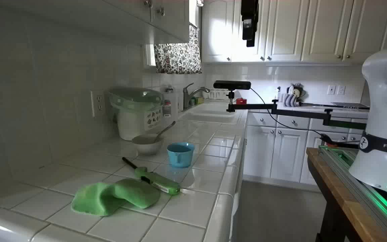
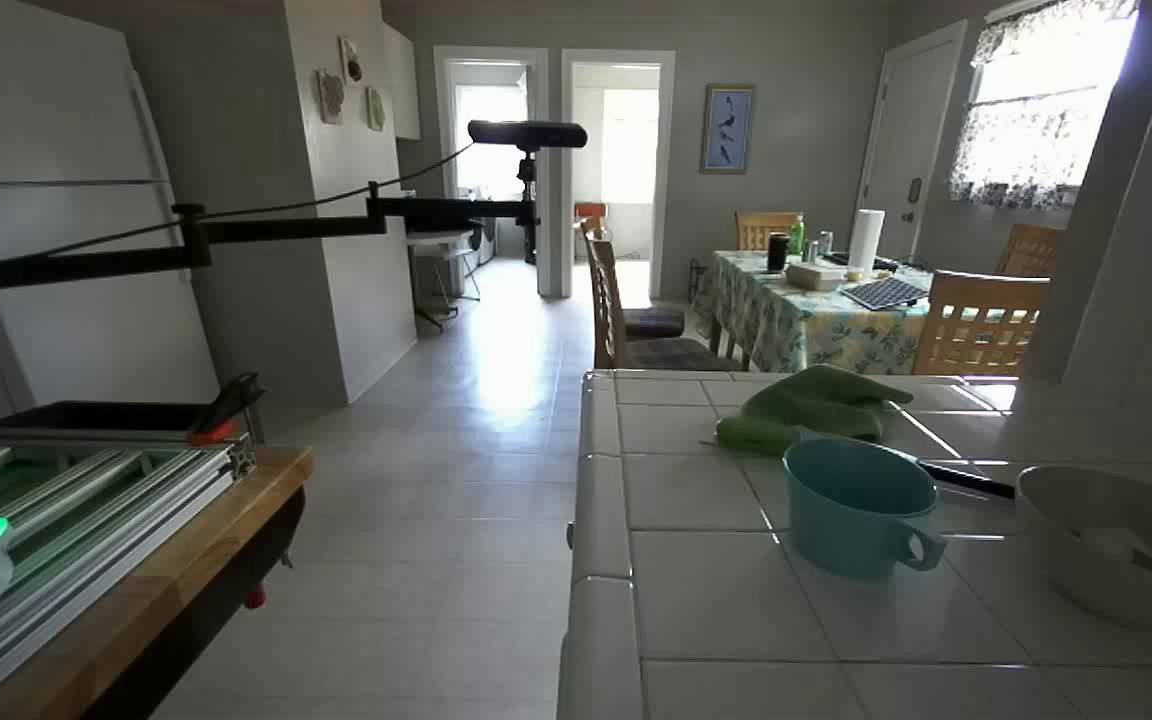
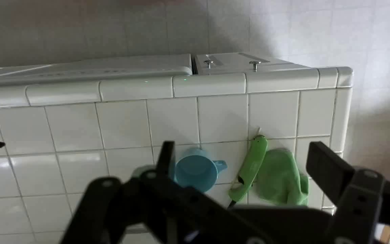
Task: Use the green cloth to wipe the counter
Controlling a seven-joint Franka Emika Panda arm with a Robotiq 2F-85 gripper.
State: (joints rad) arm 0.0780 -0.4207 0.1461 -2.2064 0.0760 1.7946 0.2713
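Note:
The green cloth lies crumpled near the end of the white tiled counter. It also shows on the counter in an exterior view and in the wrist view. My gripper is open and empty, its fingers spread wide. In the wrist view the cloth appears between the fingers, nearer the right one, and its lower edge is hidden by the gripper body. In an exterior view the gripper hangs high above counter level, apart from the cloth.
A green lighter lies right beside the cloth. A blue cup and a white bowl with a spoon stand farther along. A white bin with a green lid is by the wall. A camera on a black arm extends sideways.

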